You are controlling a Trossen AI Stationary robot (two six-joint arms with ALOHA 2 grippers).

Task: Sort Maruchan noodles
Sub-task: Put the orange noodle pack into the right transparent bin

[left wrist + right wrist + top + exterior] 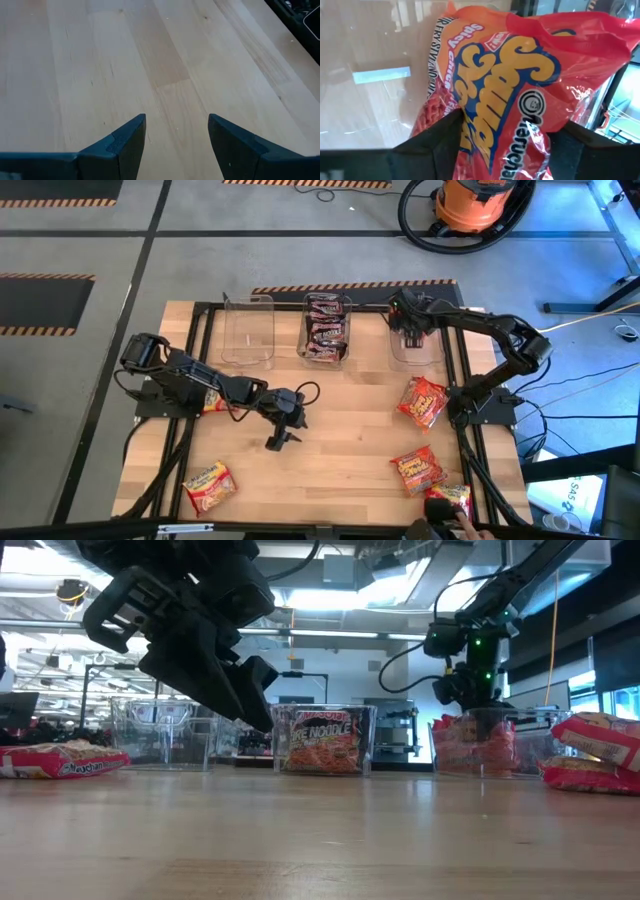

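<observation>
While the high view lays out the whole table, each closer view adds its own detail:

Right wrist view: a red-orange plastic Maruchan packet with yellow lettering point(520, 85) lies between the right gripper's point(507, 132) dark fingers, inside the clear plastic right-hand tub point(375, 75); the high view hides this packet under the gripper.
Right gripper state: fingers spread part-way to either side of the packet; whether they clamp it cannot be told.
Low view: the right gripper point(470, 690) hangs at the right-hand tub's point(490, 745) rim, a single red packet within.
Left gripper: over bare wood at mid-table point(283, 423), fingers wide apart, holding and touching nothing; its wrist view shows only planks between the fingers point(125, 145).
Sorted packets: red-and-black packets point(327, 327) fill the clear middle tub point(327, 358); the clear left-hand tub point(248, 330) sits beside it.
Loose packets: one red-orange packet at the front left corner point(208, 485); three near the right edge point(424, 402), point(418, 470), point(452, 498).
Open room: the light wooden table point(340, 450) lies bare through its centre and front middle; the black frame rails point(190, 370) run along both sides.
</observation>
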